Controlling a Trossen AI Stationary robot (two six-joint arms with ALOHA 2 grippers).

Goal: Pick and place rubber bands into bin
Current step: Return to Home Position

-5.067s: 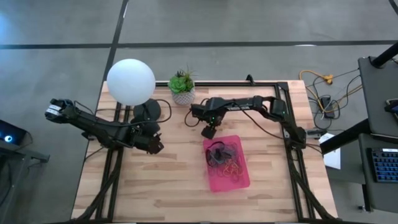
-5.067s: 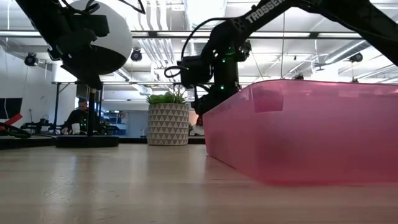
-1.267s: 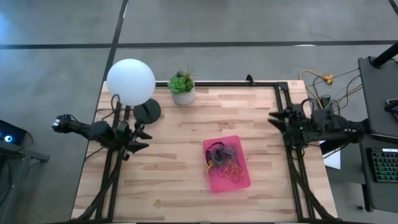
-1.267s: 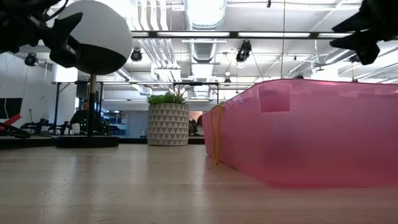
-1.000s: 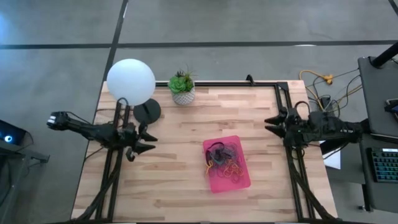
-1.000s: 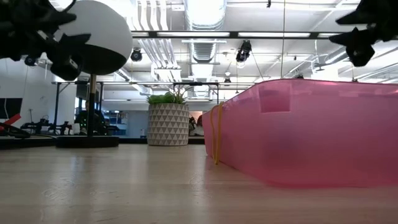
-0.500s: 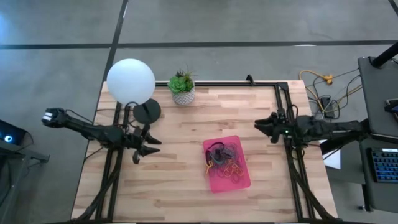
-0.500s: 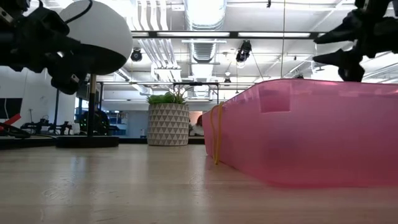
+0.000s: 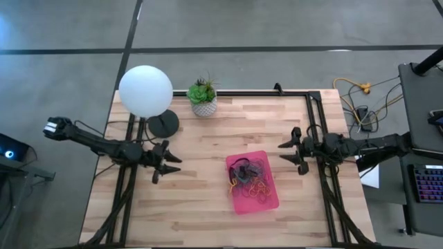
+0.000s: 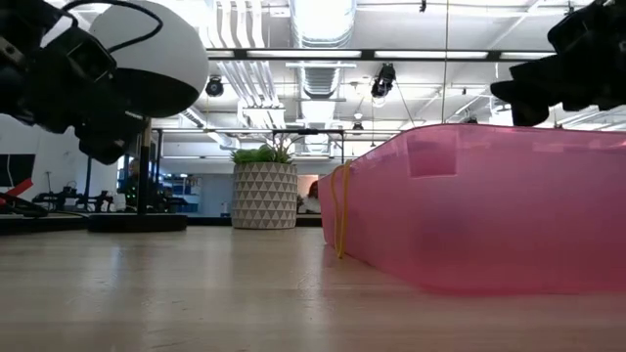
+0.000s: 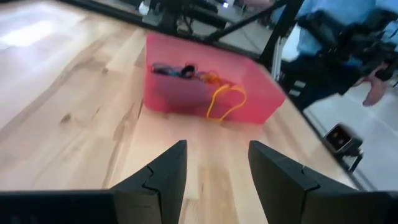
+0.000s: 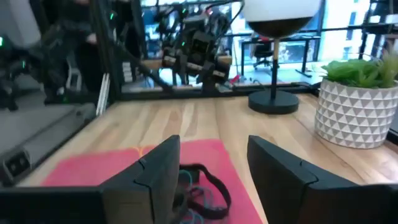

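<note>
High view: the bin point(image 9: 239, 203) is shown at lower centre of the counter point(image 9: 201, 214) with the rubber bands point(image 9: 250, 176) heaped inside, flanked by the left end effector point(image 9: 168, 166) at centre left and the right end effector point(image 9: 284, 153) at centre right, both spread open and empty. Low view: the bin is seen filling the right half, one yellow band point(image 10: 340, 210) draped over its rim. Wrist views: nothing is held between either pair of parted fingers point(image 11: 161, 174), and the bin is seen ahead.

One bin point(image 9: 255, 205), one lamp point(image 9: 145, 90), rubber bands point(image 9: 249, 176) (tangled, uncountable).
</note>
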